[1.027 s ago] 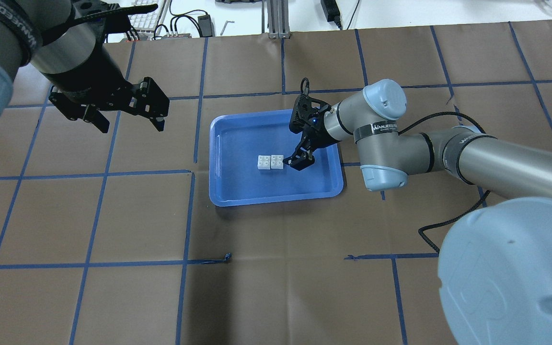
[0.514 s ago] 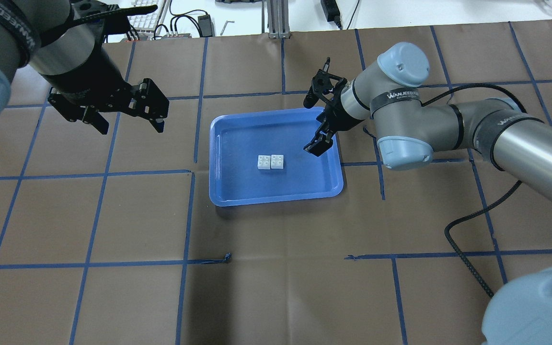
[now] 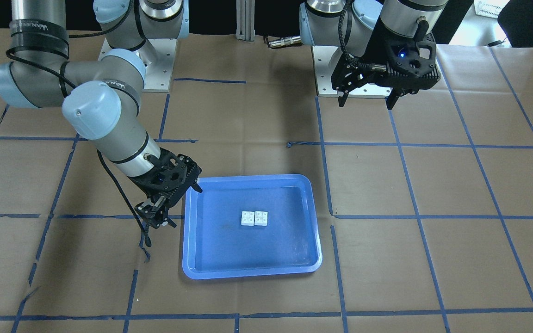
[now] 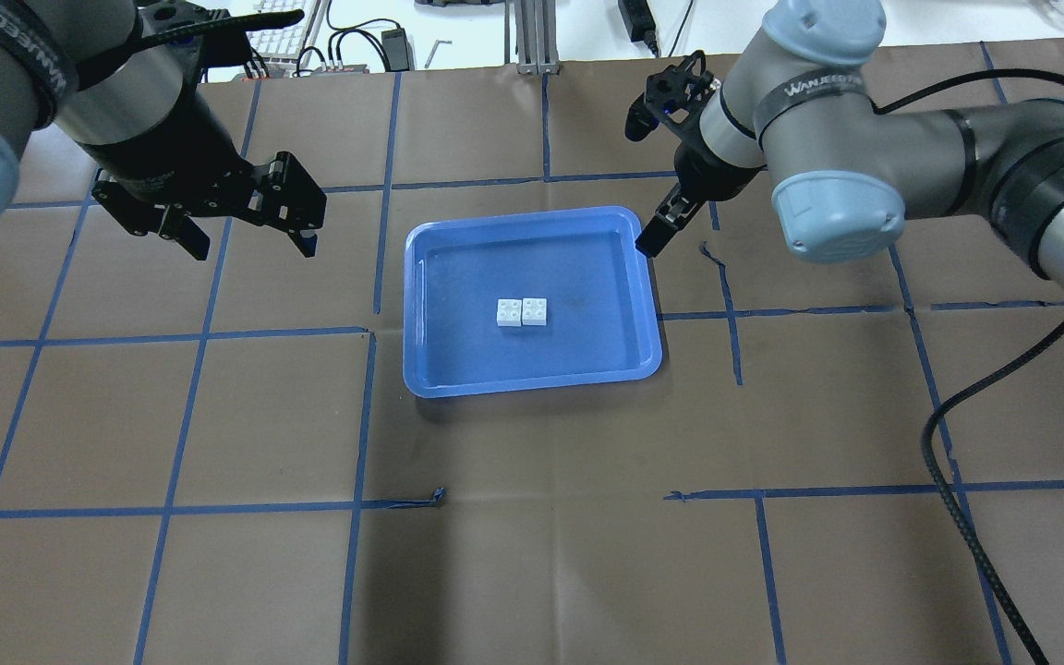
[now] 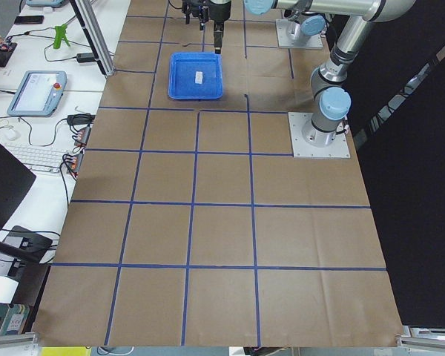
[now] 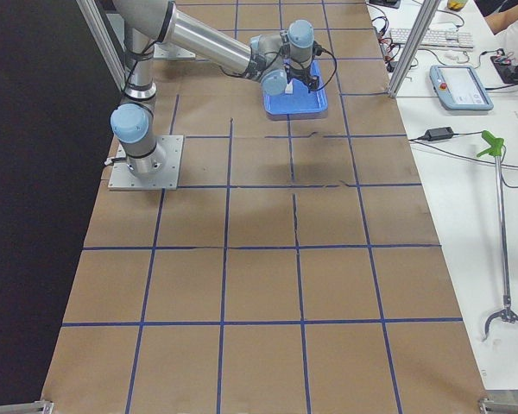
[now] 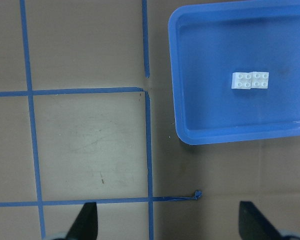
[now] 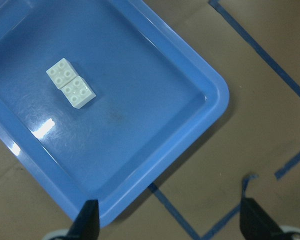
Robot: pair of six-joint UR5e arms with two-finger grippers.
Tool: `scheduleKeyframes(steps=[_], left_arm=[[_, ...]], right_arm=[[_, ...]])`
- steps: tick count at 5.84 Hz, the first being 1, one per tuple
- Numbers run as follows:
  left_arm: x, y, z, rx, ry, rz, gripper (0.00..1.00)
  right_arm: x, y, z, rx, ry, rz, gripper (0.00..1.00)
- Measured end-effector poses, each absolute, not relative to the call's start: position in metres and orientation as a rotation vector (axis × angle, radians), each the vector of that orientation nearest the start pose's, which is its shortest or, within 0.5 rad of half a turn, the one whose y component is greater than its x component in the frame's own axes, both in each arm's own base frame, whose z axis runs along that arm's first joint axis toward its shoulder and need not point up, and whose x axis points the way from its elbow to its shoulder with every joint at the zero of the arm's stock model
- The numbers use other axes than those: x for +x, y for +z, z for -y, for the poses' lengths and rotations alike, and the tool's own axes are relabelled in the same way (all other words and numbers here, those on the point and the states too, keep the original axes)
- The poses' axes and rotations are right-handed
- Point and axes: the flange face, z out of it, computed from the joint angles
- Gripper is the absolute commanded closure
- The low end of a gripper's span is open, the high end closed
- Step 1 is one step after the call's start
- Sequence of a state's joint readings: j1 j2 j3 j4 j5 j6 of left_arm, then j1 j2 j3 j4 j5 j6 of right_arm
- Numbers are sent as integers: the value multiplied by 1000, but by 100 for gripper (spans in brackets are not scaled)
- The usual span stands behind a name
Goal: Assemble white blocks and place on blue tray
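The two white blocks [image 4: 522, 312] sit joined side by side, studs up, in the middle of the blue tray [image 4: 532, 390]. They also show in the front view [image 3: 254, 218], the left wrist view [image 7: 250, 80] and the right wrist view [image 8: 71, 89]. My right gripper [image 4: 655, 238] is open and empty, raised just outside the tray's far right corner; it also shows in the front view [image 3: 155, 217]. My left gripper [image 4: 250, 238] is open and empty, held high over the table well to the left of the tray, and shows in the front view [image 3: 367, 101].
The tray's rim [image 3: 248, 274] stands on brown paper with a blue tape grid. A black cable [image 4: 957, 443] trails from the right arm over the table. A keyboard and wires [image 4: 283, 28] lie past the far edge. Arm base plates [image 3: 155, 60] are on my side.
My right gripper has drawn back from beside the white blocks, rising and moving to the far right past the tray's rim. The blocks stay put. The left arm has not moved.
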State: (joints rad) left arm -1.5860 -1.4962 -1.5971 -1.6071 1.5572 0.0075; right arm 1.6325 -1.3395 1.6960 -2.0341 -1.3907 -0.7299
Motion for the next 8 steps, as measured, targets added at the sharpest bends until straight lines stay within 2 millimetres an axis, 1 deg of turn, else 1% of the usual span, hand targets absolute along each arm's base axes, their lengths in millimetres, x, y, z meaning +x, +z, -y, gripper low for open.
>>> scheduleKeyframes(steps=[1, 2, 3, 4, 5, 6, 7, 8], left_arm=[[-142, 509, 457, 34, -4, -3154, 1], [-142, 509, 456, 35, 3, -3153, 1], [-142, 509, 456, 35, 5, -3152, 1], [-142, 510, 456, 34, 3, -3152, 1], [-141, 511, 455, 34, 1, -3152, 1], [-141, 513, 452, 34, 5, -3151, 1], [-141, 514, 449, 33, 15, -3151, 1], [-141, 515, 447, 32, 20, -3151, 1]], right_arm=[[173, 384, 556, -952, -122, -2893, 0], [156, 408, 545, -703, 0, -2999, 0], [138, 435, 532, -464, 94, -3059, 0], [124, 470, 516, -247, 138, -3096, 0], [120, 496, 504, -132, 136, -3113, 0], [121, 510, 496, -64, 124, -3120, 0], [125, 517, 492, -24, 112, -3123, 0], [131, 519, 489, -21, 105, -3124, 0]])
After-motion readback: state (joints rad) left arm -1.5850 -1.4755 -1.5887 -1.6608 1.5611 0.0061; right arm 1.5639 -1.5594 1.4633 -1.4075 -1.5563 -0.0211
